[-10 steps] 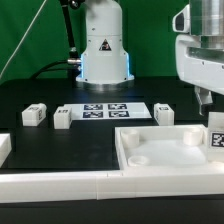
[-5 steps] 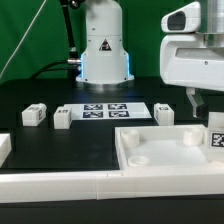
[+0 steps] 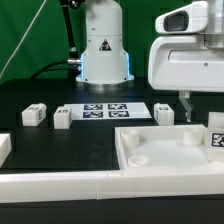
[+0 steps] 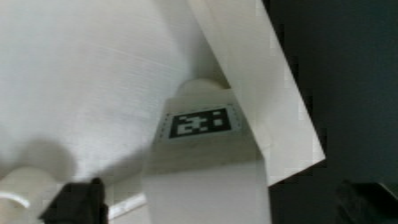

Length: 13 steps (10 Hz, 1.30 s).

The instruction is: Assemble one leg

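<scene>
Four small white legs show in the exterior view: two at the left (image 3: pixel 34 115) (image 3: pixel 62 118), one right of the marker board (image 3: pixel 165 114), and one with its tag showing at the tray's right end (image 3: pixel 215 136). My gripper (image 3: pixel 186 106) hangs above that last leg, not touching it. In the wrist view a tagged leg (image 4: pixel 201 123) stands against the white tray (image 4: pixel 89 80). It lies in line with the gap of my gripper (image 4: pixel 222 203), whose dark fingertips (image 4: pixel 75 200) stand wide apart. The gripper is open and empty.
The marker board (image 3: pixel 105 110) lies on the black table in front of the robot base (image 3: pixel 103 45). The large white tray (image 3: pixel 150 152) fills the front right. A low white wall (image 3: pixel 60 186) runs along the front, and a white block (image 3: pixel 4 147) sits at the left edge.
My gripper has turned in place above the tray's far rim. The legs and tray have not moved.
</scene>
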Available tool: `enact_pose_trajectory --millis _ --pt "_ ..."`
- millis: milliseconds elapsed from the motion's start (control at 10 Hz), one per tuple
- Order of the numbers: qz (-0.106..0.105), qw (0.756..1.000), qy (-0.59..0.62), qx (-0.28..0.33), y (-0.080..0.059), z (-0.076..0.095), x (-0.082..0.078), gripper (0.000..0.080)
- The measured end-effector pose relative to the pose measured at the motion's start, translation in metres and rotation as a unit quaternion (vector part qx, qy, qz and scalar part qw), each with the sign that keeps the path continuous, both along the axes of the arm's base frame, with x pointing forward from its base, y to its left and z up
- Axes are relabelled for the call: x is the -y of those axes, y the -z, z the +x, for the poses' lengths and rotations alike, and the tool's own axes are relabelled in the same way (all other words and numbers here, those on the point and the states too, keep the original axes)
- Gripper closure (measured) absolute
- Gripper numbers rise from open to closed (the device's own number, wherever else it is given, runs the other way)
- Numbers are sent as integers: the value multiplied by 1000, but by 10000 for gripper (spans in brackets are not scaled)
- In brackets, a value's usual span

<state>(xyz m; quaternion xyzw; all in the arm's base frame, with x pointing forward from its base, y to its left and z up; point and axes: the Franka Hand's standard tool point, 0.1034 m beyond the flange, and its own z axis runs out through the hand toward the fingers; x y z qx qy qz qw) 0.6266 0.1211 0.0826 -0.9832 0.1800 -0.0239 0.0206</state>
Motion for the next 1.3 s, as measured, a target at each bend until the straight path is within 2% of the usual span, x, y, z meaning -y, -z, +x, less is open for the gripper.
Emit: enact_pose_trajectory --millis 100,200,400,900,1000,1100,1300 --pt "0 1000 -6 2 0 0 0 265" --pt "0 1000 -5 2 0 0 0 265" --pt "0 1000 -5 2 0 0 0 511" --pt "3 1000 31 1 0 0 1 511" --pt "10 994 105 -2 -1 0 1 511" --pt "16 977 213 -6 0 -1 2 511" --pt "20 962 274 -4 1 0 3 511"
